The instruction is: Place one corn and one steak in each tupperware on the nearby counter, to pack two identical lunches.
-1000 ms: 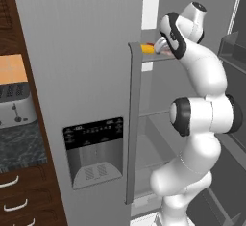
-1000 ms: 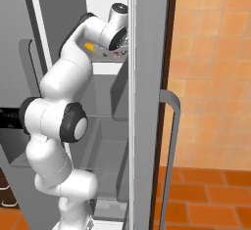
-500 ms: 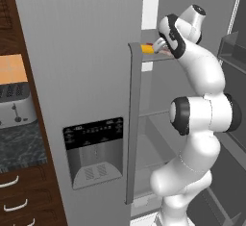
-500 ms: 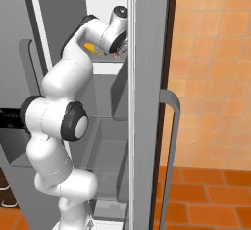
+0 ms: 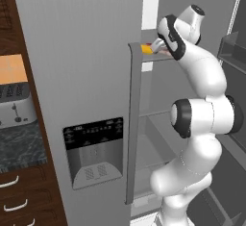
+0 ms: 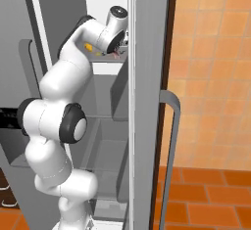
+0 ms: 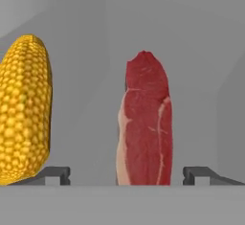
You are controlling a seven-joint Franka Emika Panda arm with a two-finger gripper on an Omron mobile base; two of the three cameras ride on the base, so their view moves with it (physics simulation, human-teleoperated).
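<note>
The gripper (image 7: 125, 175) is open: in the hand view its two dark fingertips (image 7: 56, 174) stand far apart at the bottom, with the steak (image 7: 143, 123) between them in the middle of the frame. The fingertips do not touch the steak. A corn cob (image 7: 24, 109) lies at the left edge, beside the steak but apart from it. In the left base view the arm (image 5: 202, 119) reaches onto a fridge shelf (image 5: 154, 58) in the upper middle, behind the fridge door (image 5: 86, 85).
</note>
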